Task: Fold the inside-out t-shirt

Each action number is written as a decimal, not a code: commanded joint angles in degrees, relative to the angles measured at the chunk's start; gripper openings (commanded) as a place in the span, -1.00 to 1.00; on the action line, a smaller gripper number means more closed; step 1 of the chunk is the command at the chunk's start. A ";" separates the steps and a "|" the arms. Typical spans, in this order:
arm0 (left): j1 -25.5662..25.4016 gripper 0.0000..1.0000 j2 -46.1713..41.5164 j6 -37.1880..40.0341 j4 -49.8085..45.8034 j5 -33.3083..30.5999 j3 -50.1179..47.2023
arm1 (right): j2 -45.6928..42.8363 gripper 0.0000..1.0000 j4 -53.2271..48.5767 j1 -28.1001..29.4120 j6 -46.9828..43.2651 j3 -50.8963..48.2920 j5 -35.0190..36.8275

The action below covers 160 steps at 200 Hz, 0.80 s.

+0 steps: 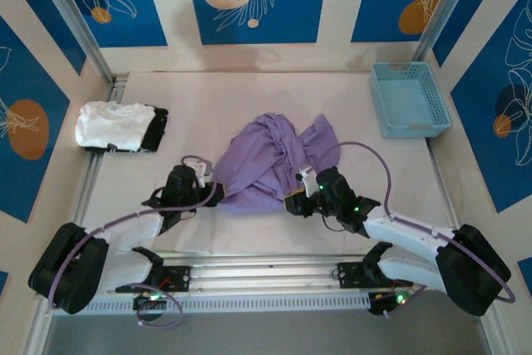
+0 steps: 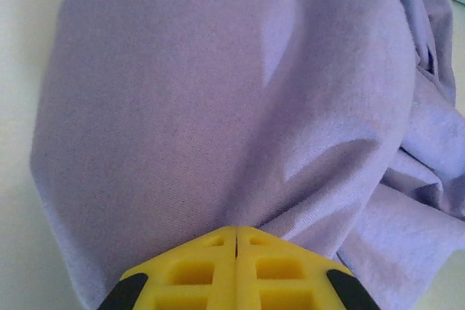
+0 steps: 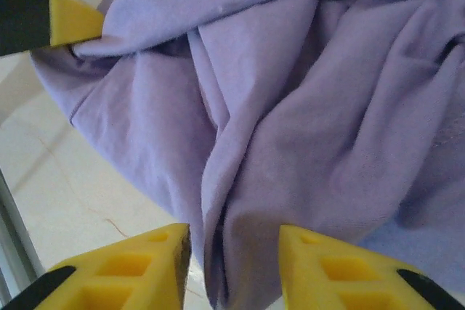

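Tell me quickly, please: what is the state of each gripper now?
Left gripper: shut on the t-shirt.
Right gripper: open, with a fold of the t-shirt between its fingers, not gripped.

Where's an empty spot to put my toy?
Bare table lies between the folded black garment and the crumpled lavender cotton t-shirt, and between that shirt and the light-blue plastic basket. It's crowded at the front, where the left gripper and right gripper meet the shirt.

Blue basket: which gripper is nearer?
Right. The right gripper is at the lavender t-shirt's near-right edge, toward the blue basket; the left gripper is across the t-shirt, farther left.
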 commanded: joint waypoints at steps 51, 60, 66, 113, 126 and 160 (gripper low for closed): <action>-4.23 0.09 -6.80 11.08 -11.44 -13.04 6.53 | 17.16 0.05 -1.90 2.08 -4.02 15.03 6.98; -5.93 0.19 -6.63 13.33 -12.37 -15.22 7.95 | 20.25 0.02 -1.78 2.12 -3.99 16.73 7.04; -6.96 0.24 -6.11 14.79 -13.04 -16.58 8.95 | 21.93 -0.07 -1.77 2.05 -3.59 17.58 7.37; -15.78 0.42 5.91 25.53 -15.67 -20.62 17.45 | 20.32 -0.96 0.79 1.08 0.20 15.52 6.04; -17.41 0.43 9.94 27.44 -15.28 -21.34 19.67 | 17.88 -1.00 1.53 0.17 1.84 13.75 4.82; -18.22 -0.17 19.32 28.78 -13.85 -26.13 25.08 | 12.38 -1.00 1.15 -1.43 3.98 10.95 3.65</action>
